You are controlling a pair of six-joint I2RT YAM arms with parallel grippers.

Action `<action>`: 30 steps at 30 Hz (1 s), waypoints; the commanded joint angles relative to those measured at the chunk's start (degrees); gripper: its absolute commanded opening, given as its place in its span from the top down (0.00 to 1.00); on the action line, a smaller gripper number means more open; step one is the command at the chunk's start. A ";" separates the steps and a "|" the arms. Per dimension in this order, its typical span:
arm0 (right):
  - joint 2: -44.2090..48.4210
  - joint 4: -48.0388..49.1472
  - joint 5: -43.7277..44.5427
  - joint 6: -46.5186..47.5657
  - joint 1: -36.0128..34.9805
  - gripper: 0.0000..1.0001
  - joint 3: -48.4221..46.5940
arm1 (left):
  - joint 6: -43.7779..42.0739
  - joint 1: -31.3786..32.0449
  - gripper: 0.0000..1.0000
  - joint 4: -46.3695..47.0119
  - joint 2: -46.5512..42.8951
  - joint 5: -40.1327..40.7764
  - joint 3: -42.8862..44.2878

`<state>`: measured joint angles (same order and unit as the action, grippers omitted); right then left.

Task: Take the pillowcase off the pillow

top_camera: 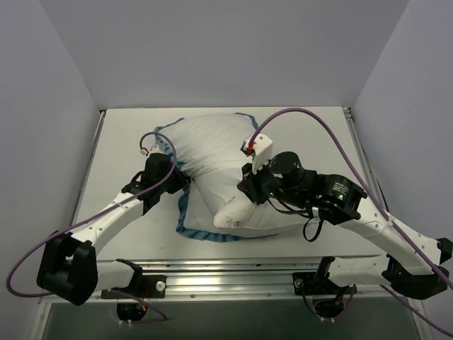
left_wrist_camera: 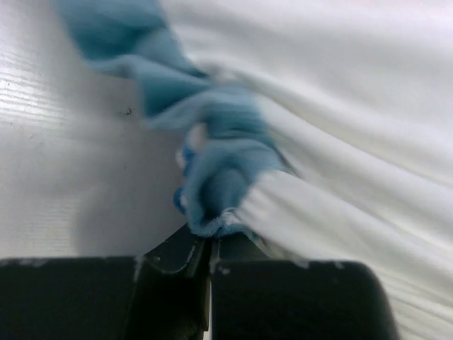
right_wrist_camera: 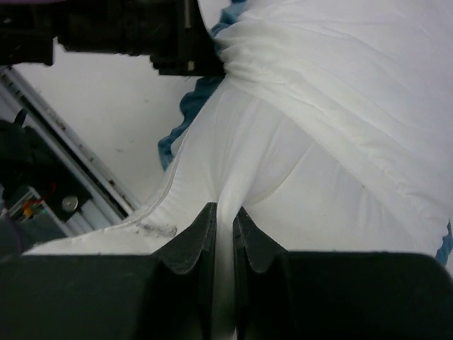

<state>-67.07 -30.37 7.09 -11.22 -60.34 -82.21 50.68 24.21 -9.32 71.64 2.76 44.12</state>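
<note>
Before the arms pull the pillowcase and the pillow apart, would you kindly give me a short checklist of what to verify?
1. Left gripper shut on the pillowcase at its blue trim: ok.
2. Right gripper shut on the pillow, with white fabric pinched between its fingers: ok.
3. Right gripper holds the pillow alone, with no pillowcase layer in the pinch: cannot tell.
4. Near end of the pillow out of the pillowcase opening: ok, bare in the top view.
5. Pillowcase off the pillow: not ok, it covers most of it.
6. Purple cable free of the fabric: cannot tell.
</note>
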 commanded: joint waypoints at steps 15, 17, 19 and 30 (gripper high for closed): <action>0.37 4.28 -8.88 -3.27 0.91 0.33 6.99 | -7.17 -3.20 0.02 -8.14 0.01 0.05 5.89; -0.43 2.52 -1.48 -4.07 3.98 0.28 5.76 | -7.52 -3.20 0.06 -15.09 -4.91 0.57 6.86; -1.57 0.41 -1.28 -5.29 12.67 0.26 6.27 | -7.52 -3.11 0.06 -20.89 -9.29 0.49 7.56; -5.00 6.19 -20.35 -6.97 27.38 0.26 22.25 | -3.74 -0.92 0.06 -14.69 -8.21 -16.29 7.73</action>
<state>-70.74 -26.92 -5.89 -16.71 -32.45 -63.13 45.50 22.02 -28.58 58.28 -6.96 50.02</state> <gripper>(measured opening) 0.742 0.941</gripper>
